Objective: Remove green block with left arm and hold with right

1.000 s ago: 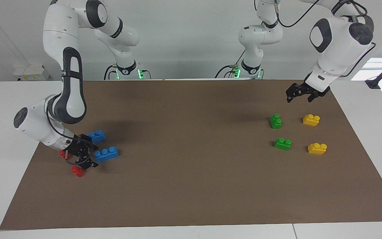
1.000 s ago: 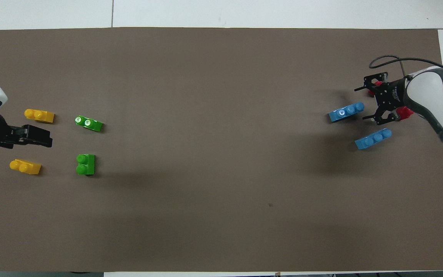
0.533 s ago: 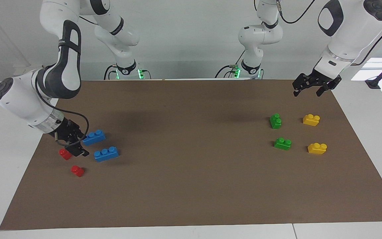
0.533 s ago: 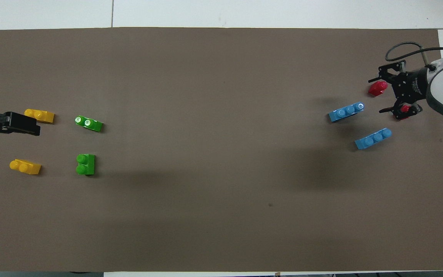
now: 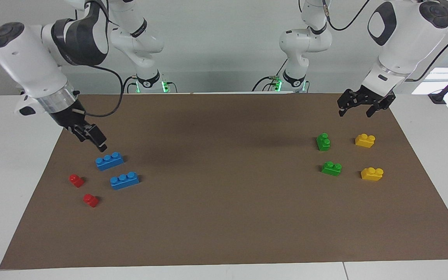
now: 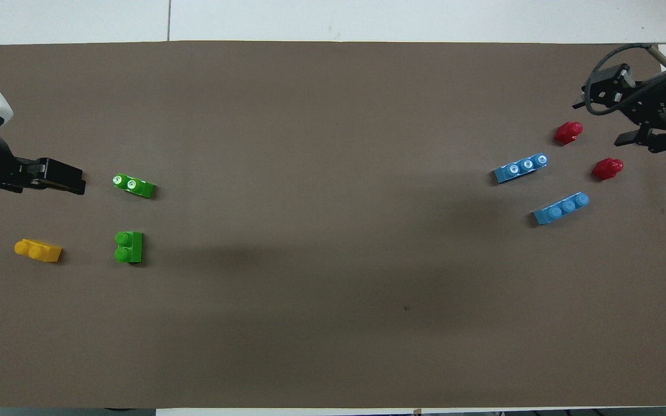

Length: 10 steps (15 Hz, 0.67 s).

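Observation:
Two green blocks lie on the brown mat [image 5: 224,217] at the left arm's end: one [image 5: 323,142] [image 6: 129,247] nearer the robots, the other [image 5: 331,168] [image 6: 133,185] farther from them. My left gripper [image 5: 354,112] [image 6: 80,186] is open and empty. It hangs in the air over the mat beside the yellow bricks, apart from both green blocks. My right gripper [image 5: 101,146] [image 6: 599,123] is open and empty, raised over the mat at the right arm's end, above the blue and red bricks.
Two yellow bricks [image 5: 365,140] [image 5: 371,173] lie beside the green blocks; in the overhead view only one [image 6: 38,250] shows, the other is under the left gripper. Two blue three-stud bricks [image 5: 109,161] [image 5: 124,181] and two red bricks [image 5: 76,180] [image 5: 90,200] lie at the right arm's end.
My right gripper has risen from among the red and blue bricks and pulled back toward the mat's edge, empty. My left gripper rose, then shifted slightly toward the green blocks. No brick moved.

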Each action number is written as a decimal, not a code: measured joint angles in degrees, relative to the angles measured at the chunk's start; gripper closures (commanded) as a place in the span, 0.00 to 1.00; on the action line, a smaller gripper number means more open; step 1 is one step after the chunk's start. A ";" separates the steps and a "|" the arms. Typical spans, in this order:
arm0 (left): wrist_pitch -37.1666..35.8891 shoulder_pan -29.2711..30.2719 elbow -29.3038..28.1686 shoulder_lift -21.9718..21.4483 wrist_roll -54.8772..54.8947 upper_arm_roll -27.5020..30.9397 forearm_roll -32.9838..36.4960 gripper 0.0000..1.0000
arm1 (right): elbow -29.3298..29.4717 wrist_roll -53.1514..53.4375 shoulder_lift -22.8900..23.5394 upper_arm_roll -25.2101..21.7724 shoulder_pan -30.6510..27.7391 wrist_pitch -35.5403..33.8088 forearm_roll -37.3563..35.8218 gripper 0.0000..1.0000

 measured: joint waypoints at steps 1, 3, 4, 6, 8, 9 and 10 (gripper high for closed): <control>-0.02 0.00 0.19 0.04 0.00 0.25 0.00 0.00 | 0.04 -2.89 -1.58 0.01 0.33 -2.54 -0.34 0.00; -0.04 0.00 0.30 0.05 0.00 0.39 0.00 0.00 | 0.08 -9.53 -4.43 0.03 0.73 -7.27 -0.98 0.00; -0.10 -0.02 0.32 0.07 0.00 0.39 0.00 0.00 | 0.07 -12.93 -5.67 0.02 0.81 -9.79 -1.11 0.00; -0.28 -0.06 0.34 0.07 0.00 0.39 0.00 0.00 | 0.00 -17.15 -7.07 0.01 0.84 -12.71 -1.19 0.00; -0.30 -0.06 0.34 0.08 0.00 0.39 0.12 0.00 | -0.28 -19.11 -7.19 -0.02 0.84 -13.04 -1.88 0.00; -0.30 -0.06 0.35 0.08 0.00 0.40 0.16 0.00 | -0.57 -19.59 -7.19 -0.01 0.85 -13.04 -3.17 0.00; -0.30 -0.06 0.37 0.08 0.00 0.41 0.17 0.00 | -0.88 -19.82 -7.19 0.00 0.89 -13.04 -4.31 0.00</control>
